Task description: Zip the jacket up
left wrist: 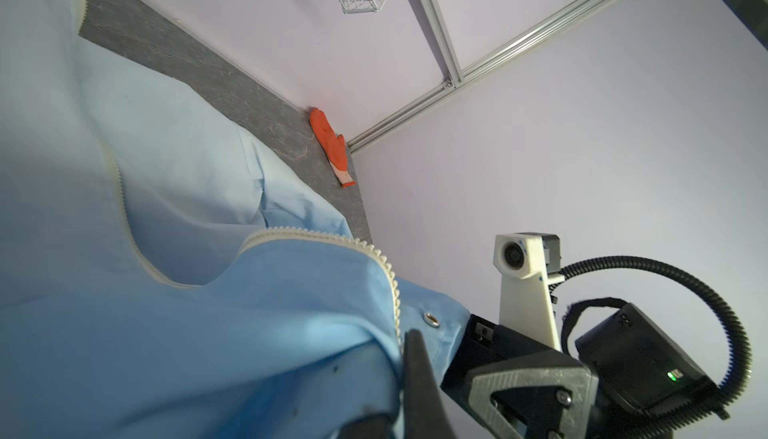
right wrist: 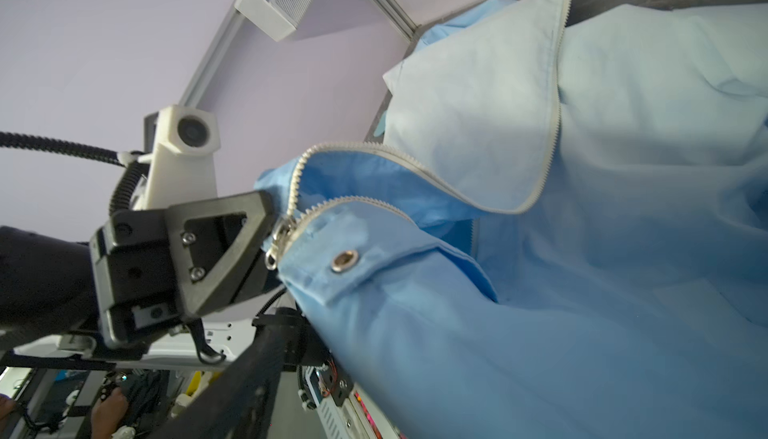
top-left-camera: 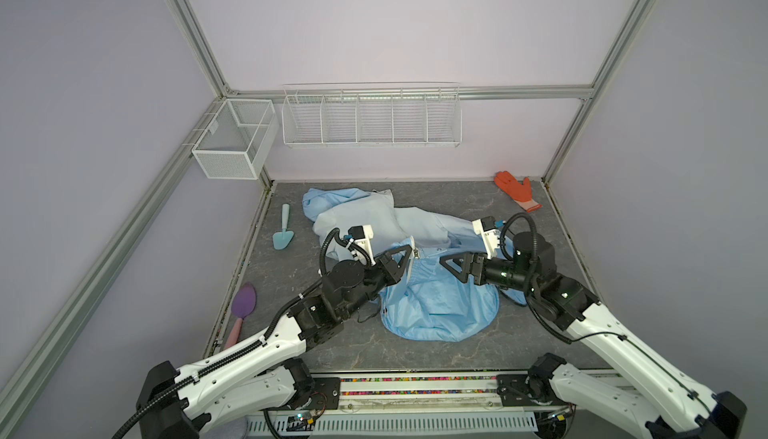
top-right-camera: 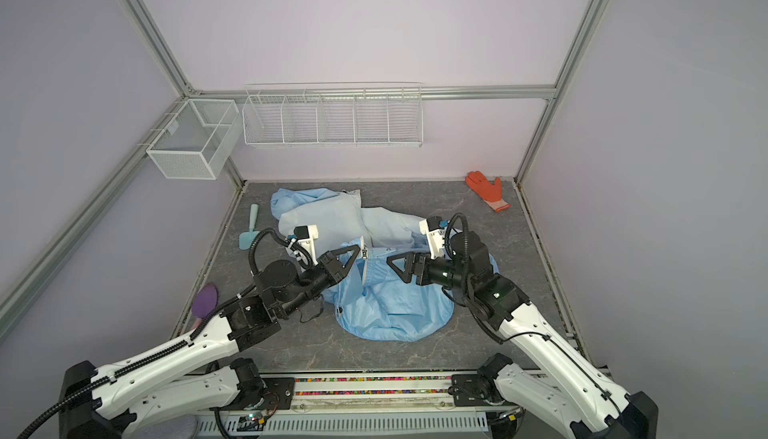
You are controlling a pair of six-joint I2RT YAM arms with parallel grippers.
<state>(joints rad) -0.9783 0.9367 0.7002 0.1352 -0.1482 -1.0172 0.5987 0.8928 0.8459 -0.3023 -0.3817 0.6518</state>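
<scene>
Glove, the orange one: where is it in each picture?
Top view: glove in the table's far right corner.
Top view: glove in that same corner.
Left wrist: glove beyond the jacket, where the table meets the wall corner.
Right wrist: not in it.
Shared landmark: the jacket, in all four.

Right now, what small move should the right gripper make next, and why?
Probably ease the right gripper onto the slider and pinch it: it hangs open, holding nothing, the left gripper is shut on the jacket beside the slider, and the teeth beyond lie unzipped.
</scene>
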